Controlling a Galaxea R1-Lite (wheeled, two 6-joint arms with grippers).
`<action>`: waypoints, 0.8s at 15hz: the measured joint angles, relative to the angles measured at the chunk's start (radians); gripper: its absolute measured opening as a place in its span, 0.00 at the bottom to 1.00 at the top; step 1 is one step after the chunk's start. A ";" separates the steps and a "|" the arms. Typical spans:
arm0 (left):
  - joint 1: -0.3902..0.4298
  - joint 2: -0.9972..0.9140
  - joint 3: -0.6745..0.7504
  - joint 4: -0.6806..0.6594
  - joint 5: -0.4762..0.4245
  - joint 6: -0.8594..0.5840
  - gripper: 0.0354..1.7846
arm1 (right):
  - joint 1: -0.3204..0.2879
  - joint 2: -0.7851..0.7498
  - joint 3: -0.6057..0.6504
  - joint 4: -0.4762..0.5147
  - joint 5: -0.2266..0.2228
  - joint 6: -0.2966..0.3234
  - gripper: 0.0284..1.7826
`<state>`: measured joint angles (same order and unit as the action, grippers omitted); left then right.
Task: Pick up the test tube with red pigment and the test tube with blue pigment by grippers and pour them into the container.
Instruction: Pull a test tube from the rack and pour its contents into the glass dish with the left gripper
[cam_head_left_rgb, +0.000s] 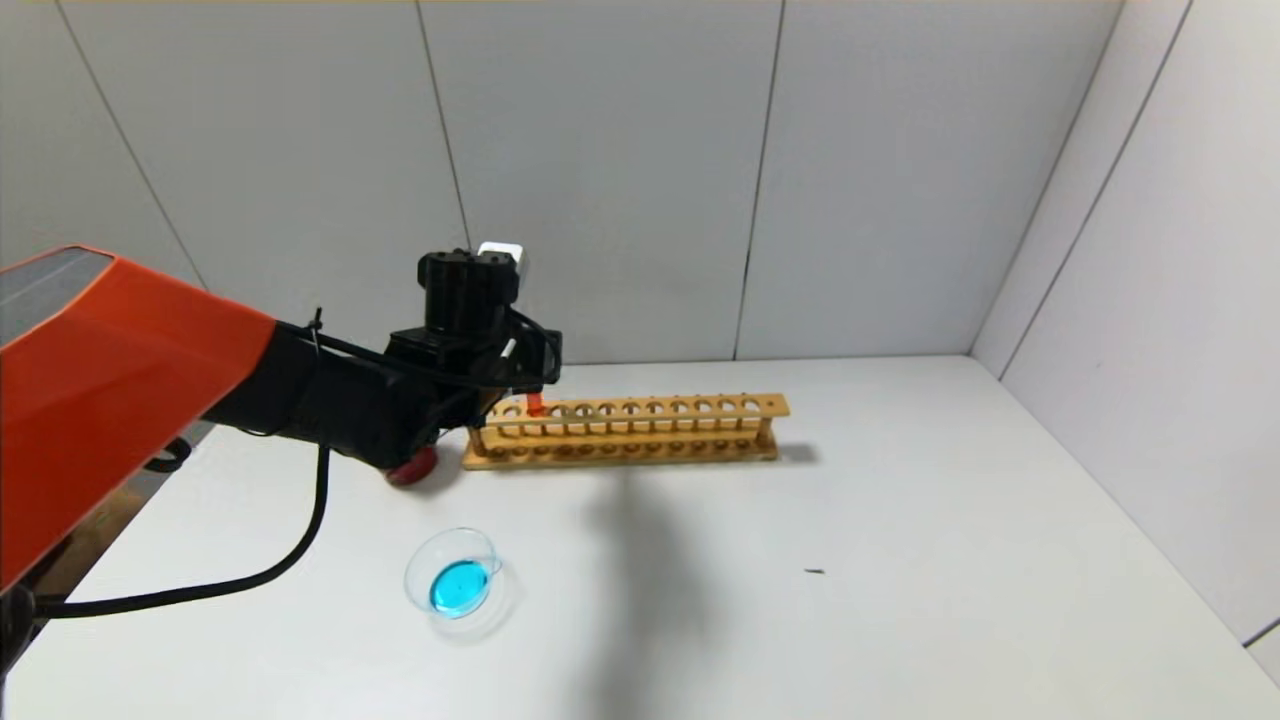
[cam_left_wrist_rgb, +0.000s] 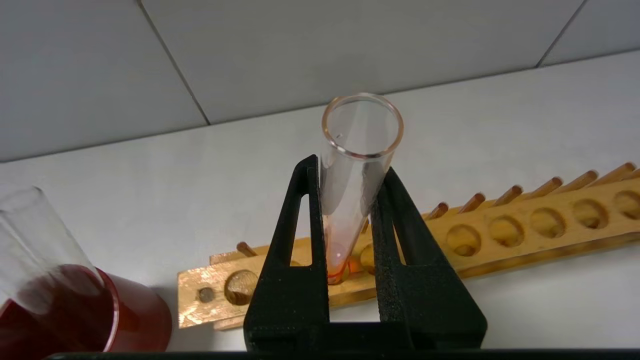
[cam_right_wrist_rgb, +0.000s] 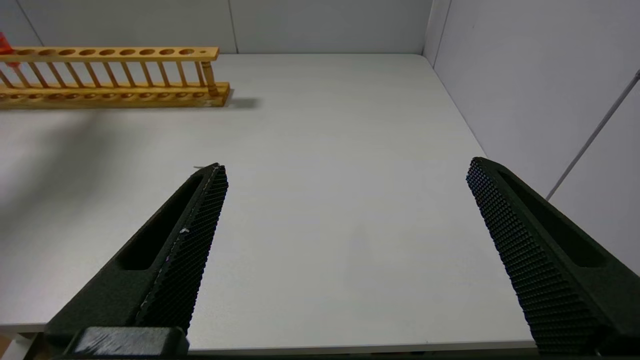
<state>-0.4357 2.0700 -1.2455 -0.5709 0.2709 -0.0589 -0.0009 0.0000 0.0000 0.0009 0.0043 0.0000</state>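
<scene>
left gripper around red tube

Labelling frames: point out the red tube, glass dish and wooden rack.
red tube (cam_left_wrist_rgb: 356, 165), left wrist view, clear upper wall.
glass dish (cam_head_left_rgb: 482, 546), head view, rim.
wooden rack (cam_head_left_rgb: 680, 407), head view, top rail.

My left arm reaches over counter to left end of wooden rack; left gripper sits right above it. I see red tube tip at rack's top rail, just under gripper. Red cup peeks out beneath arm, beside rack. Dish nearer me holds blue liquid. Jaws hidden by wrist.
</scene>
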 joint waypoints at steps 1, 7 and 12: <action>0.000 -0.018 -0.014 0.020 0.000 0.000 0.15 | 0.000 0.000 0.000 0.000 0.000 0.000 0.98; 0.000 -0.182 -0.050 0.161 -0.003 0.020 0.15 | 0.000 0.000 0.000 0.000 0.000 0.000 0.98; 0.000 -0.431 0.177 0.283 -0.117 0.320 0.15 | 0.000 0.000 0.000 0.000 0.000 0.000 0.98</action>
<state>-0.4353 1.6385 -1.0685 -0.2877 0.1538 0.2606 -0.0009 0.0000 0.0000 0.0009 0.0043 0.0000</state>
